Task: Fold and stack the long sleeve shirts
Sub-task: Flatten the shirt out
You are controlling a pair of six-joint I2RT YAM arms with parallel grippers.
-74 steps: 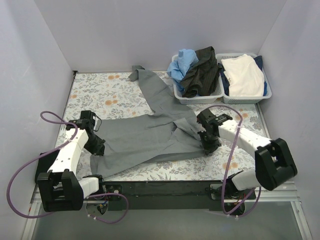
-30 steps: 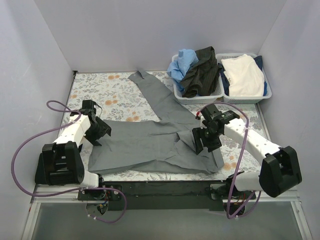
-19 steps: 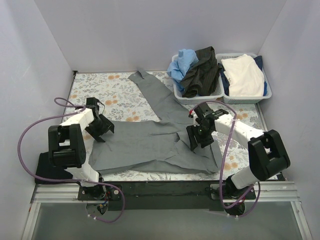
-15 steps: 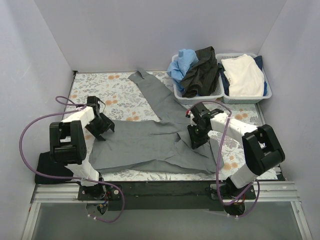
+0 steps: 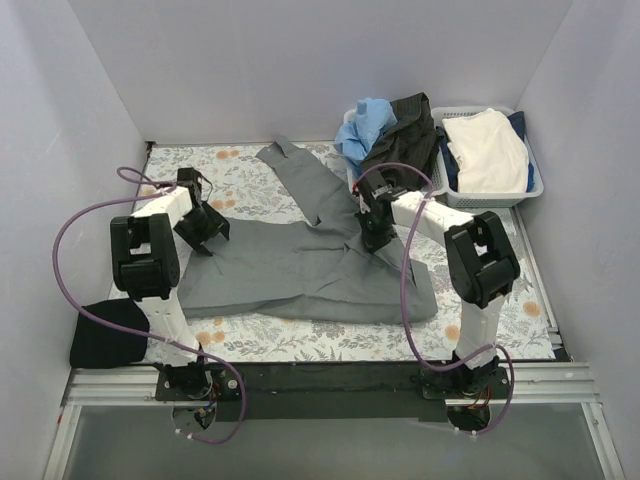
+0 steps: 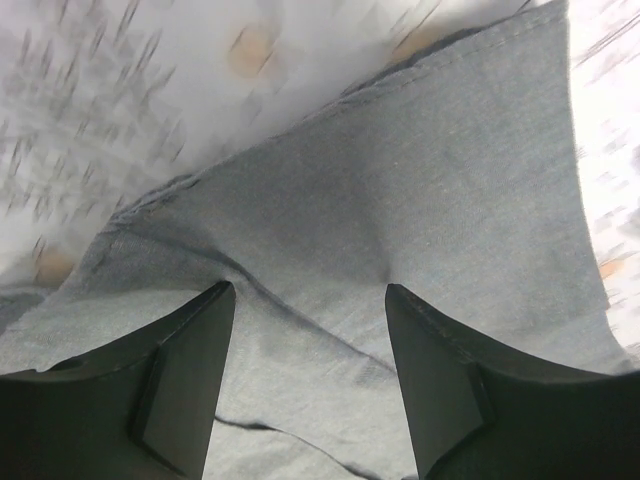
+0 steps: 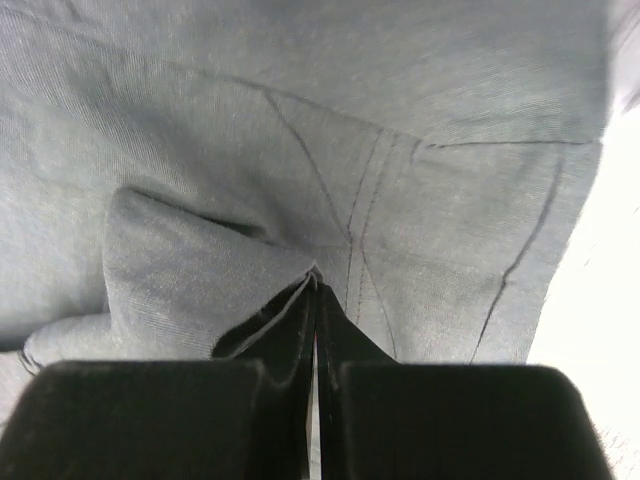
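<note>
- Cloth is looking floppy, needing hem grabs; grey shirt (image 5: 300,272) is lying left of the baskets (image 5: 492,197).
- Right gripper (image 7: 315,300) is pinching a fold near them, left gripper (image 6: 310,300) gaping over the left edge.

White arms (image 5: 160,214), black jaws (purple cables (image 5: 403,285))

Inside a robotics lab test cell: plain pale walls (image 5: 320,70) box in a bench (image 5: 250,345) under a floral cover. The left arm (image 5: 150,260) and right arm (image 5: 480,260) stand bolted by an aluminium rail (image 5: 540,372) at its near edge, trailing purple cables (image 5: 392,166).
</note>
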